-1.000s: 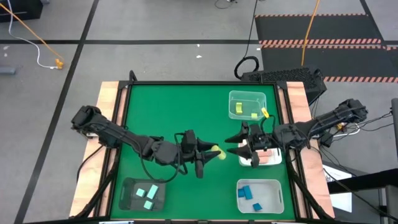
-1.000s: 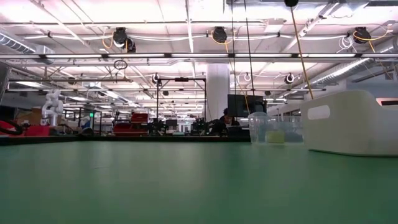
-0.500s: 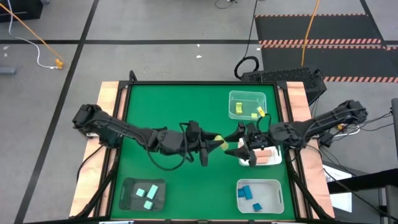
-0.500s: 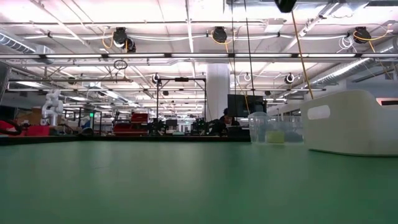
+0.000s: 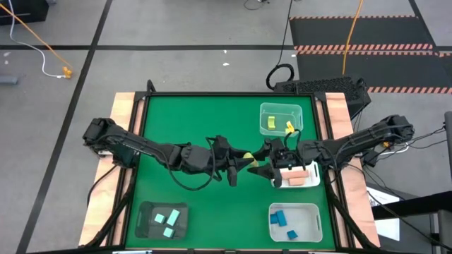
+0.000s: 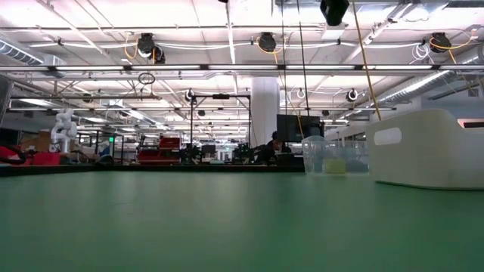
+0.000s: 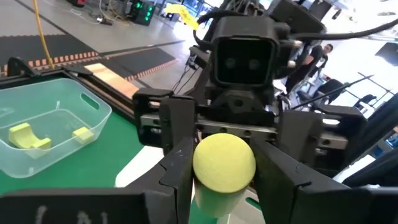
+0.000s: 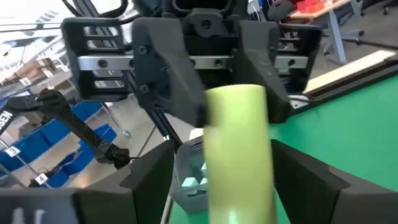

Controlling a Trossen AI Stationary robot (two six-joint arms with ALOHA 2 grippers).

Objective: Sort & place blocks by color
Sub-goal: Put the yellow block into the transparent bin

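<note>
A yellow cylinder block (image 5: pixel 247 156) hangs in the air over the middle of the green table, between my two grippers. My left gripper (image 5: pixel 239 162) is shut on it, coming from the table's left. My right gripper (image 5: pixel 264 165) faces it from the right and is open. Its fingers (image 8: pixel 155 180) stand on either side of the cylinder's free end (image 8: pixel 239 186), with a gap showing on one side. The left wrist view shows the cylinder (image 7: pixel 224 165) in front of the right gripper's camera. Both grippers are above the low view's frame. My left gripper pinches the yellow cylinder between its two fingers (image 7: pixel 177 180) at the end nearest that arm (image 7: pixel 214 202). The fingers come level from the table's left. The cylinder is lifted clear of the table and points on toward my right gripper.
A clear tray (image 5: pixel 263 113) at the far right holds yellow pieces. A white tray (image 5: pixel 311 182) under the right arm holds pink blocks, and another white tray (image 5: pixel 318 212) at the near right holds blue ones. A dark tray (image 5: pixel 145 212) at the near left holds mint blocks.
My left gripper has carried the yellow cylinder a little toward the far edge. My right gripper has moved toward the table's left, so the two now meet at the cylinder.
</note>
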